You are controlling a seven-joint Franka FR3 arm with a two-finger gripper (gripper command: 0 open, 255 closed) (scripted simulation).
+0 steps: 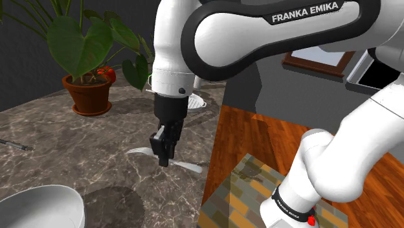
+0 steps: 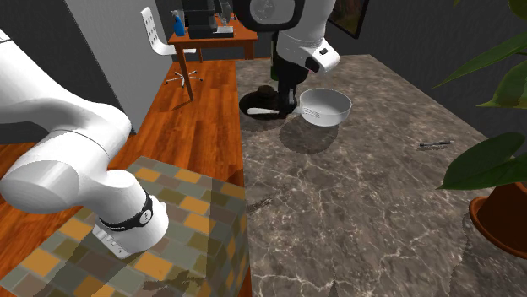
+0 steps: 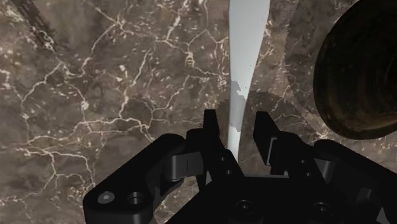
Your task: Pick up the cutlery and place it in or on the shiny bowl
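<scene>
Up above the counter, the hand (image 3: 236, 118) holds the white cutlery (image 3: 245, 38) between its fingers (image 3: 212, 130)

The arm (image 1: 213, 32) is made of rounded, glossy white shells with dark bands at the joints. In the upper right of the shoulder view, one black band carries white "FRANKA EMIKA" lettering (image 1: 304, 14). At lower right a black ring (image 1: 288, 199) bears small white print beside what seems to be a red button (image 1: 311, 220). The gripper (image 1: 165, 157) is all black and angular, with round screw recesses (image 3: 105, 197).
</scene>
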